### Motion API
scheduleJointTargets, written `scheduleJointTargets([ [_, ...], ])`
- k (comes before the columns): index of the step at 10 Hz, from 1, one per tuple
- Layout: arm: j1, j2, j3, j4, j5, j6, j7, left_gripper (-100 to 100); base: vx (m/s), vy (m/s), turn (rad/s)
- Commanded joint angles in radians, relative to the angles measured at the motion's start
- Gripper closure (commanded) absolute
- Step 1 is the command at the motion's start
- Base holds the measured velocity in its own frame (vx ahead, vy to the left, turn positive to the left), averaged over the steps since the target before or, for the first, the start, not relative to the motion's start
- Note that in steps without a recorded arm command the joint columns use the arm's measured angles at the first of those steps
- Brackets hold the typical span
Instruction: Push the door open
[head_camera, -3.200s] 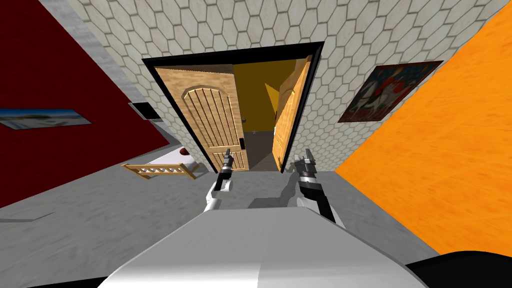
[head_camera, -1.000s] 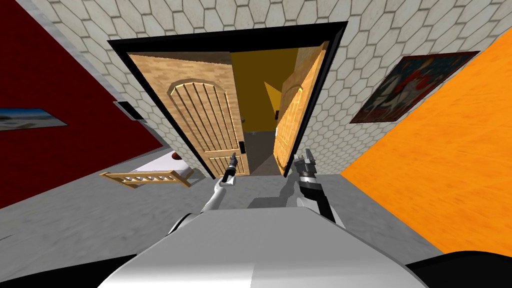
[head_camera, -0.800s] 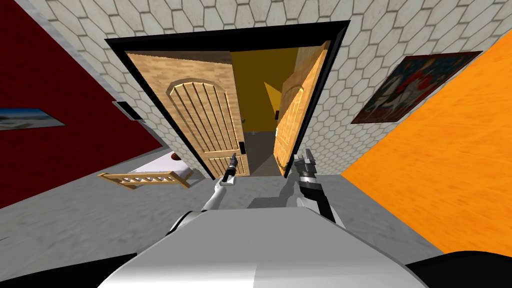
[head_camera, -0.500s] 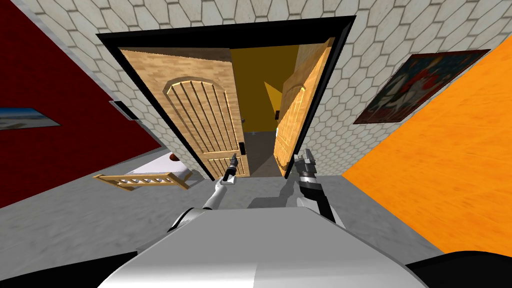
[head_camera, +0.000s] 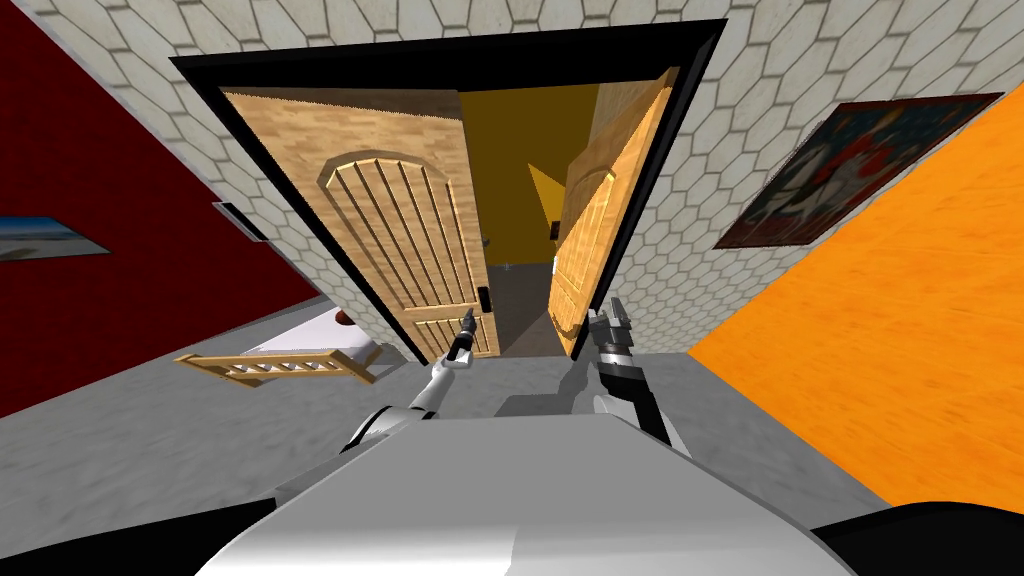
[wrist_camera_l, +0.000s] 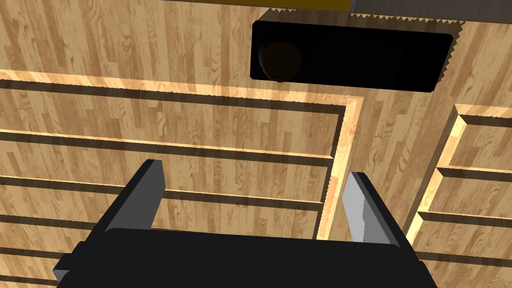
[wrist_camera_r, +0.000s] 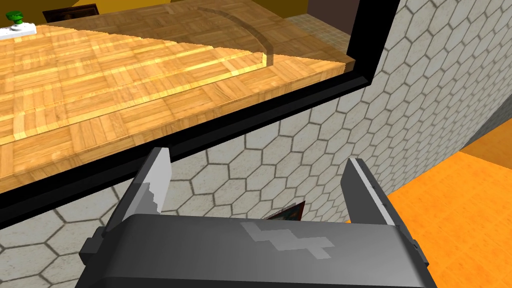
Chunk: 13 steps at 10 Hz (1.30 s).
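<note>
— From the head: how far along?

— About halfway, at a guess. Shows the door's right leaf (head_camera: 590, 235) swung well inward and the left leaf (head_camera: 400, 235) flush, or nearly flush, with the black frame (head_camera: 450, 62). Puts the left tool (head_camera: 466, 325) up at that leaf's lower free edge, just beside the dark lock plate (head_camera: 484, 298), and the right tool (head_camera: 612, 315) near the foot of the open leaf.

— From the left wrist?

— Looks straight onto pale wood panelling, with the lock plate just past the tips. Fingers (wrist_camera_l: 150, 185) spread apart, gripping nothing. Touching the wood or just short of it — cannot tell.

— From the right wrist?

— Fingers (wrist_camera_r: 357, 182) apart too, empty, aimed at hexagon-tiled wall (wrist_camera_r: 400, 95) beside the frame, alongside the open leaf.

— Left to do?

— Likely the push on the left leaf — not yet swung.
</note>
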Motion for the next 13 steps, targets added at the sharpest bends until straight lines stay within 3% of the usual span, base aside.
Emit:
scheduleJointTargets([
  [1,-0.014,0.002,0.000,0.028,0.002,0.000,0.004,-100,0.078,0.010,-0.006],
  [4,-0.038,0.004,0.001,0.073,0.006,0.002,0.009,-100,0.058,0.019,-0.007],
  [8,-0.033,0.005,0.004,0.066,0.006,0.002,0.007,-100,0.108,0.007,-0.014],
  [13,-0.036,0.009,0.016,0.075,0.009,0.000,0.004,-100,0.194,-0.003,-0.026],
])
